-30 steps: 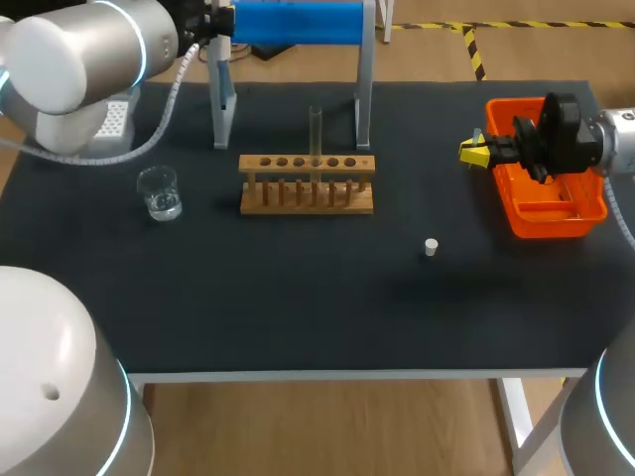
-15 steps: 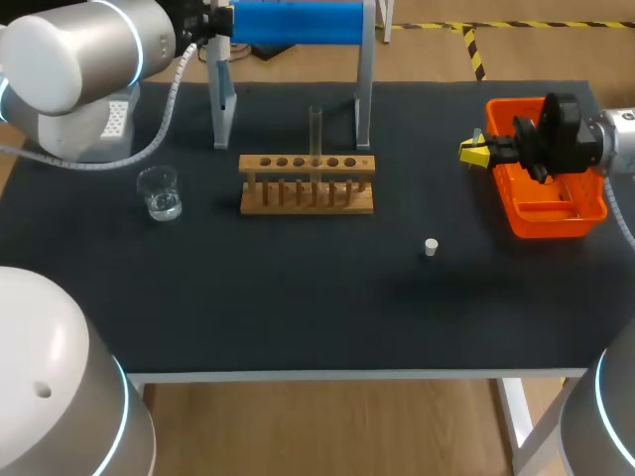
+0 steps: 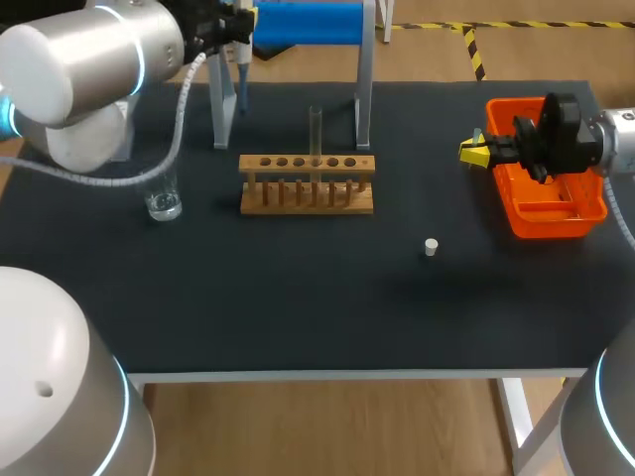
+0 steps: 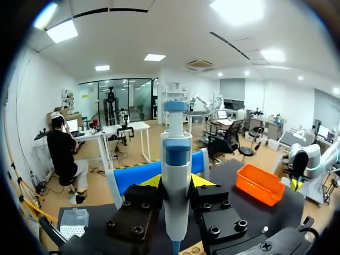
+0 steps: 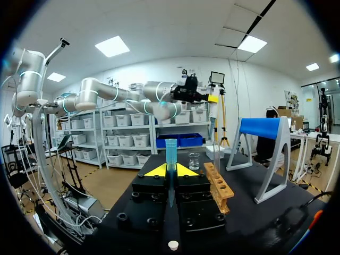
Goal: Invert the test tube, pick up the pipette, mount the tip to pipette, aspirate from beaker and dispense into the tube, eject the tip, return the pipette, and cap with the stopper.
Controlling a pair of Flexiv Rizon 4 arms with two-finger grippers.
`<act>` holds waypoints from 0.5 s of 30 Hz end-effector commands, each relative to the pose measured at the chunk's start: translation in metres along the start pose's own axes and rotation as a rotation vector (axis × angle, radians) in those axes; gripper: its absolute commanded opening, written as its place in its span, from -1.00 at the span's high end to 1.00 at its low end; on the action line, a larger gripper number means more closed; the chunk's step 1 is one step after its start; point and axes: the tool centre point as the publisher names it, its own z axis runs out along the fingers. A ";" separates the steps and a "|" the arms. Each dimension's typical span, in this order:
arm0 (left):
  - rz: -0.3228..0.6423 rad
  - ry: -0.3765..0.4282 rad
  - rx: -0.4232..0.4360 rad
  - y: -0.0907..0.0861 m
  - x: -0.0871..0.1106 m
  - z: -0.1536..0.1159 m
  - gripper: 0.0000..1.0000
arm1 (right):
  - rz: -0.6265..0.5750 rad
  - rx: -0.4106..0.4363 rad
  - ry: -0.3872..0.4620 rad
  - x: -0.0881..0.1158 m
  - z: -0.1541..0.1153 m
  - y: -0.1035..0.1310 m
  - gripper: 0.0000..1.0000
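Swinging toward the middle, the left arm (image 3: 89,69) had shifted the pipette (image 4: 176,159) sideways beside the blue stand (image 3: 298,22); the right arm (image 3: 556,134) had stayed put. Above the worktop (image 3: 298,297), the stand's leg stood just beside the left tool (image 4: 176,181), which was clenched on the pipette's body. The right tool (image 5: 169,171), well apart beside the orange bin (image 3: 556,213), gripped a pipette tip (image 5: 170,154) upright. Below and ahead of the left tool stood the rack (image 3: 308,183) holding the test tube (image 3: 316,129). Likely trouble: the shaft clipping the stand leg or tube in transit, or meeting the tip off-axis and seating crooked.
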 end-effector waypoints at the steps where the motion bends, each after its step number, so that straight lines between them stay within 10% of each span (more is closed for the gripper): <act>1: 0.011 0.110 -0.015 -0.004 0.010 -0.021 1.00 | 0.000 0.002 0.002 0.000 -0.001 0.000 1.00; 15: 0.038 0.388 0.130 -0.001 0.044 -0.051 1.00 | 0.000 0.002 0.002 0.000 -0.001 0.000 1.00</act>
